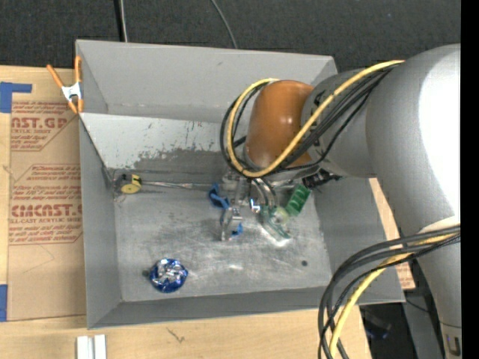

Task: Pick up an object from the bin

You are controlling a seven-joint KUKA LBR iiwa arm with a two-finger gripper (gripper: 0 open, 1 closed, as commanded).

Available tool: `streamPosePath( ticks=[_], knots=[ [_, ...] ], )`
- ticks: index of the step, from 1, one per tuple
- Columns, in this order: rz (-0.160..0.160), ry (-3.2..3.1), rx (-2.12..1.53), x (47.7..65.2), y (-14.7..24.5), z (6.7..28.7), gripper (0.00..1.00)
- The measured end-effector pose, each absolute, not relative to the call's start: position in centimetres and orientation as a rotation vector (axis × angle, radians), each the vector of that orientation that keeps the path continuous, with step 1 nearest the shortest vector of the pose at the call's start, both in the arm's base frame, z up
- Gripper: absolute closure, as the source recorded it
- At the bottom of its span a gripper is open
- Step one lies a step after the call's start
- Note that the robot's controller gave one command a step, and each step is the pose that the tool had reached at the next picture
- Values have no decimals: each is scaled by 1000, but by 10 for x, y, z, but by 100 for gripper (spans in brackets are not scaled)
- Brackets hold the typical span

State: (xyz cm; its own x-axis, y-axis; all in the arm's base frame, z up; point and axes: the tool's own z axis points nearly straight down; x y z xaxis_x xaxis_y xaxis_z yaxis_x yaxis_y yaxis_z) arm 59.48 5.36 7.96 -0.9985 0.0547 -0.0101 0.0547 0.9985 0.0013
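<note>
My gripper [233,214] is down near the floor in the middle of the bin, under the orange wrist cover. A small blue thing [218,195] lies against its left side, and another blue bit [236,229] shows at its lower tip; I cannot tell whether they are one object. Just right of the gripper lies a green piece [298,200] with a clear plastic thing [275,227] below it.
A crumpled blue and white ball [168,274] rests near the front left corner. A small yellow disc [131,187] on a thin rod lies by the left end of the back wall. The arm covers the bin's back right part.
</note>
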Motion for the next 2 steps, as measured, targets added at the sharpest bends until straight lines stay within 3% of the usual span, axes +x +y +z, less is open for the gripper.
streamPosePath(
  ticks=[1, 2],
  knots=[
    [3, 3125, 85, 596, 54, 81, 100],
    [2, 3129, -68, 593, 70, 227, 100]
  ],
)
